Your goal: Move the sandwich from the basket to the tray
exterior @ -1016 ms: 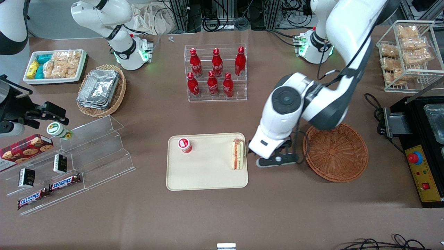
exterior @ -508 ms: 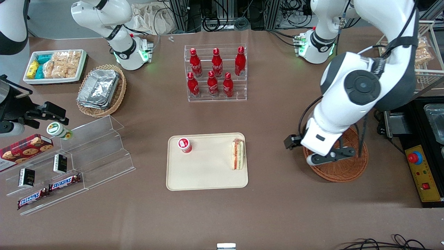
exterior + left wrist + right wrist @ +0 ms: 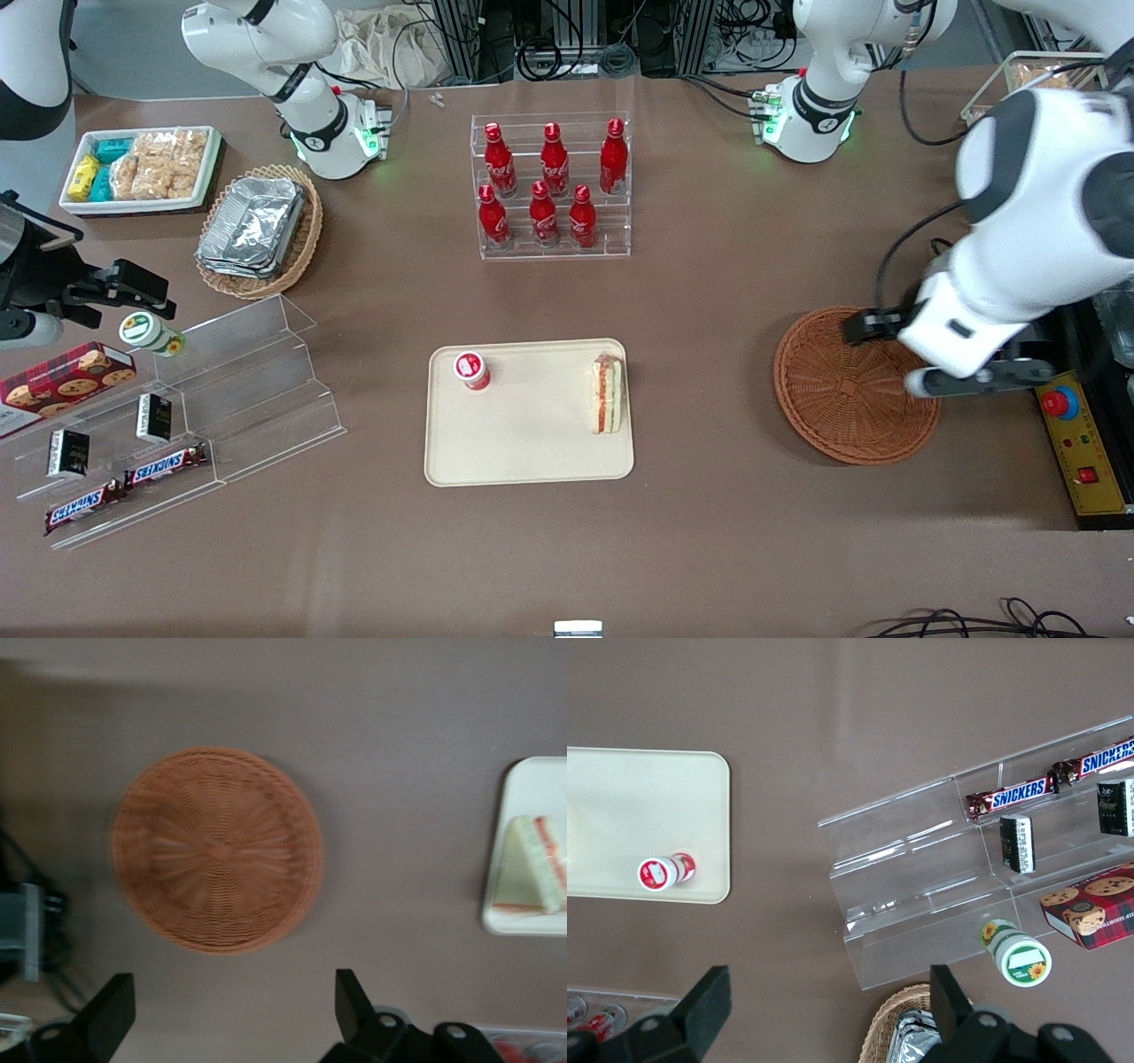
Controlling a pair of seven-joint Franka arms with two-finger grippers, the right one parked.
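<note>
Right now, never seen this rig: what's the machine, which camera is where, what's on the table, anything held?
Two white Franka robot arms stand at a brown table. One picture looks down from the front; the other two come from cameras on each arm's wrist. The working arm's two-finger gripper hangs open and holds nothing, above the round reddish-brown wicker basket, which is empty. The wrapped triangular sandwich already lies on the flat beige plastic tray, along with a small red-capped cup. A clear rack of red bottles stands farther from the front camera.
</note>
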